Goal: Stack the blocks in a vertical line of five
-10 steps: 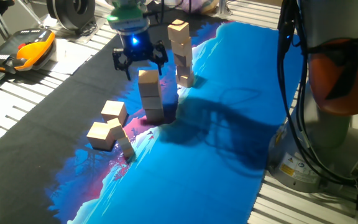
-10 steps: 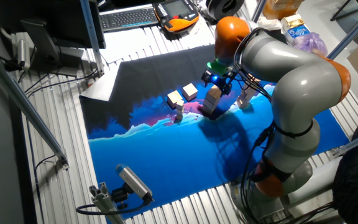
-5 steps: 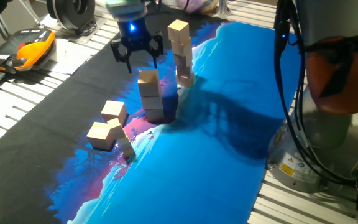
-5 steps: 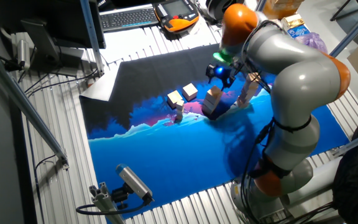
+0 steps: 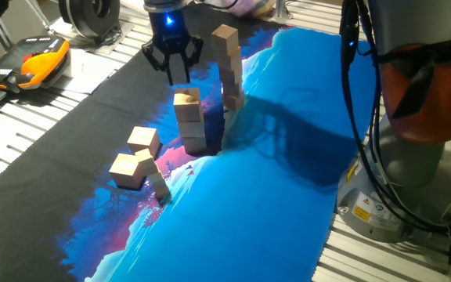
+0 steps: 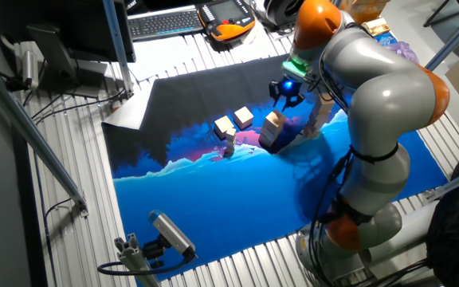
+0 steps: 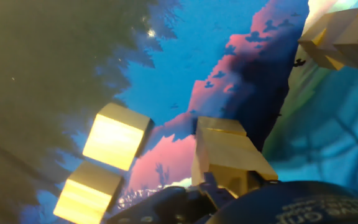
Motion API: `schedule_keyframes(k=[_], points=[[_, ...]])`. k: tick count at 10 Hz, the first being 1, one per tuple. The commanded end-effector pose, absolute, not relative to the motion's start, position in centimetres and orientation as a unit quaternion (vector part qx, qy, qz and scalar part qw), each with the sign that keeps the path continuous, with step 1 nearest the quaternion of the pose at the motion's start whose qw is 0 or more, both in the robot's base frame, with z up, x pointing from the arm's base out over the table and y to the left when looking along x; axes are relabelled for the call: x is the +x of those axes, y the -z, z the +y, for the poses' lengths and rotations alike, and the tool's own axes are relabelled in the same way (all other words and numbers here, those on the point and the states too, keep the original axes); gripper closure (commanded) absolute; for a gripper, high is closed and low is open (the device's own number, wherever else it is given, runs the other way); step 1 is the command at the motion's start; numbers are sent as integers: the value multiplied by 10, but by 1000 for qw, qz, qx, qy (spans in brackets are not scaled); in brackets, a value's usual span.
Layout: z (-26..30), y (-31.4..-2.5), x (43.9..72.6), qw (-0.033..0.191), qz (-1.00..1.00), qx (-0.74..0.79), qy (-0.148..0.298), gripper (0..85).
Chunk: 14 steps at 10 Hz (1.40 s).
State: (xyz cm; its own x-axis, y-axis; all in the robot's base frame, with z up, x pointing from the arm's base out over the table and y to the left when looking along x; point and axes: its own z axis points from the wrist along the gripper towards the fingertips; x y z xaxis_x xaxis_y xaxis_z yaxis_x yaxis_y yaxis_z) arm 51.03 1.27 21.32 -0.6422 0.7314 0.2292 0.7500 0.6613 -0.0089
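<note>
A short stack of tan wooden blocks (image 5: 189, 121) stands on the dark part of the mat; it also shows in the other fixed view (image 6: 272, 129) and in the hand view (image 7: 225, 152). A taller, slightly crooked stack (image 5: 227, 66) stands just behind it, and shows in the other views (image 6: 322, 112) (image 7: 340, 34). Loose blocks lie to the front left (image 5: 142, 139) (image 5: 129, 168), with a small leaning stack of small blocks. My gripper (image 5: 174, 74) (image 6: 285, 94) hangs partly closed and empty above and behind the short stack, touching nothing.
An orange-and-black handheld device (image 5: 34, 64) and a keyboard (image 6: 166, 21) lie off the mat at the table's edge. The blue-and-black mat (image 5: 288, 180) covers the work area. The arm's base (image 5: 413, 157) stands at the right.
The gripper has partly closed, risen and drawn back from the top of the short stack toward the far side. The blocks have not moved.
</note>
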Motion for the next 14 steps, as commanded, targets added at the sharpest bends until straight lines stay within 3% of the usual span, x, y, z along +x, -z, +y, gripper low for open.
schedule_keyframes(k=[1,4,7,8,14], points=[[13,-213,510,109,-910,-397,39,850],[13,-213,510,148,-919,-356,87,850],[13,-213,510,146,-897,-405,105,850],[20,-213,513,135,-892,-421,99,680],[34,-203,526,115,-874,-456,121,680]])
